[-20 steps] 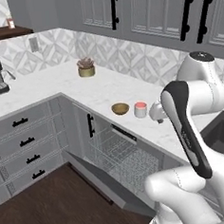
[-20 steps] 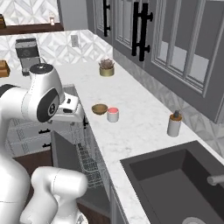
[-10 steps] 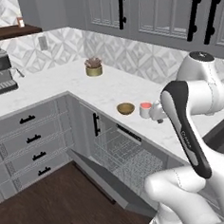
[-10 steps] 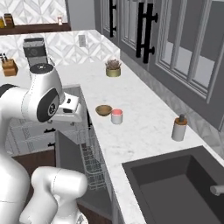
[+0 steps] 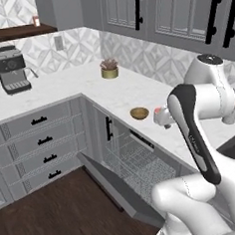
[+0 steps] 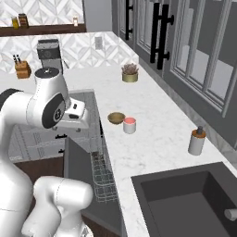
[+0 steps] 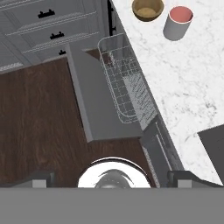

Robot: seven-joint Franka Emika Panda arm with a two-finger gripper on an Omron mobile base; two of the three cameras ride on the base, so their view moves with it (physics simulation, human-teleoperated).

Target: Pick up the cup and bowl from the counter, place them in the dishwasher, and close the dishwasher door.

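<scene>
Cup (image 7: 178, 22) and bowl (image 7: 148, 8) sit just beside each other on the counter (image 7: 192, 83), above the dishwasher (image 7: 127, 87), whose door (image 7: 94, 98) hangs open to receive them. The gripper is open.

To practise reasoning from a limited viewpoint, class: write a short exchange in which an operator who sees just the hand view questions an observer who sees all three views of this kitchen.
Operator: I see the cup and the bowl side by side on the counter. What else stands on it?
Observer: A potted plant, farther along by the wall.
Operator: Anything towards the sink?
Observer: A soap dispenser, near the sink.
Operator: And on the other leg of the counter?
Observer: A coffee machine.
</scene>
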